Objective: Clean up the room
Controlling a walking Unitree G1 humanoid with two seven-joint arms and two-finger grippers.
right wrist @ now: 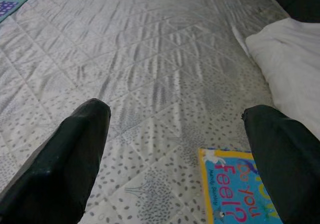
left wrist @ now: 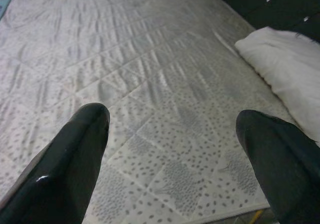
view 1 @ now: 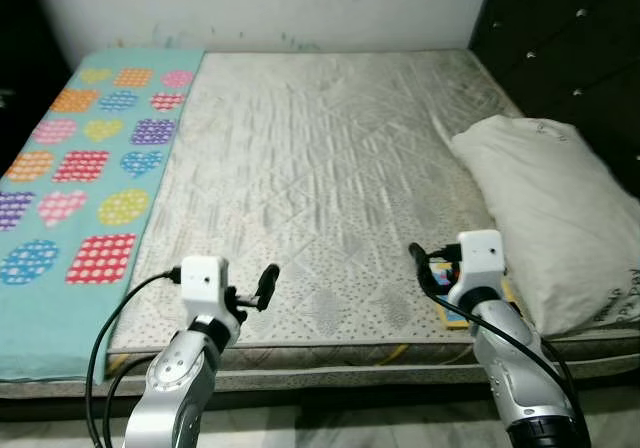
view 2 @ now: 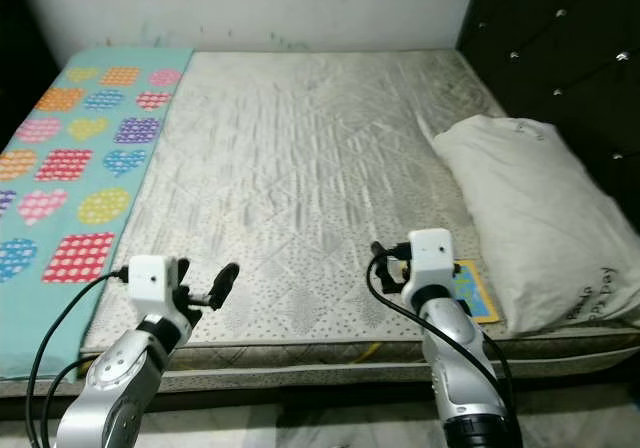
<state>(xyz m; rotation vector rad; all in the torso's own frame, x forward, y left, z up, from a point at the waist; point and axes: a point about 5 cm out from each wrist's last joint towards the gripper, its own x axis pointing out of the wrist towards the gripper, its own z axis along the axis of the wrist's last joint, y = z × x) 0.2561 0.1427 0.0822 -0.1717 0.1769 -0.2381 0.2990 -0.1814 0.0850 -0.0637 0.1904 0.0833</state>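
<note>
Two grippers over bed [view 1: 320, 168] near edge | left gripper [left wrist: 172, 129] fingers spread wide, empty | right gripper [right wrist: 175, 134] fingers spread wide, empty | book [right wrist: 235, 189] on mattress beside pillow [view 1: 555, 218], just beside right gripper

The bed [view 1: 320, 168] carries a white pillow [view 1: 555, 213] along its right edge, a picture book [view 2: 470, 290] at the near right corner, and a patterned blanket [view 1: 90, 168] along its left edge.

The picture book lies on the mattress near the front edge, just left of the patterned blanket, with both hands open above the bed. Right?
Not quite: the picture book lies beside the white pillow, on the robot's right, as the right eye view shows. The patterned blanket covers the far left side.
</note>
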